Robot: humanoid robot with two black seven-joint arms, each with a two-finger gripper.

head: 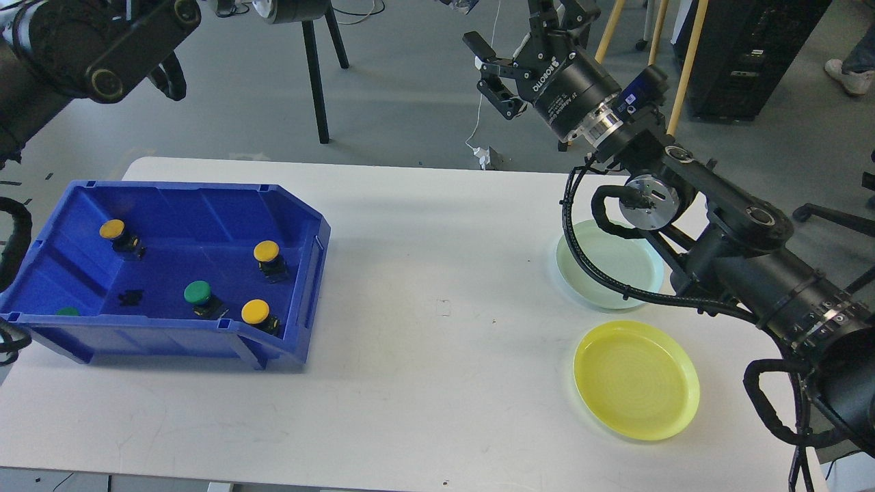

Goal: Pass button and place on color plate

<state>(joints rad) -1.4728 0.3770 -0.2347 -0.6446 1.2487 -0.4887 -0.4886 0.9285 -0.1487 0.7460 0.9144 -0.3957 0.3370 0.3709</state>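
Buttons lie in the blue bin point(41, 270) at the left of the white surface point(424, 287): three yellow ones point(112, 229) point(266, 251) point(255, 311), a green one point(197, 292) among them, and another green one point(67, 311) half hidden behind the front wall. A pale green plate point(601, 270) and a yellow plate point(636, 379) sit at the right, near each other. The right gripper point(493, 67) hangs raised beyond the far edge, its jaws spread wide and holding nothing. The left arm point(89, 41) shows only its thick upper part at the top left; its jaws are out of sight.
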